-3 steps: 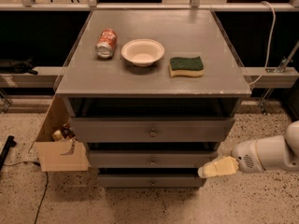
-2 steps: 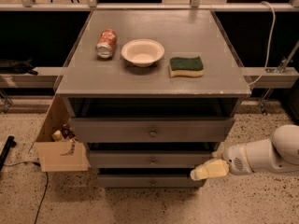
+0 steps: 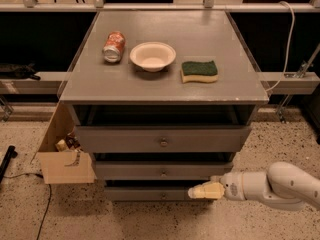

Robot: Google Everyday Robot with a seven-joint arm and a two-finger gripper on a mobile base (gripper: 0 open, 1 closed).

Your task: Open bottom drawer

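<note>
Tool (image 3: 206, 190) low at the right end of the bottom drawer (image 3: 145, 193), at front-face height, touching or just off it, arm coming in from the right. Can't tell if the tool is apart or together, it reads as one cream block. Bottom drawer is the lowest of the stack under the table (image 3: 165, 91), looks closed, its tiny knob (image 3: 162, 196) at centre, left of the tool.

Risks, as a guess: the tool sits off the knob, so closing here would likely grab nothing or scrape the front. The knob is small, so a pull could slip off. Drifting up would catch the middle drawer (image 3: 162, 171) instead. A hard tug could shake things on the table.

Counts: 3 drawers incl. top drawer (image 3: 162, 140), 1 can (image 3: 113, 46) on its side, 1 bowl (image 3: 152, 56), 1 sponge (image 3: 199, 71), 1 cardboard box (image 3: 65, 166) on the floor at left, 1 tool.
</note>
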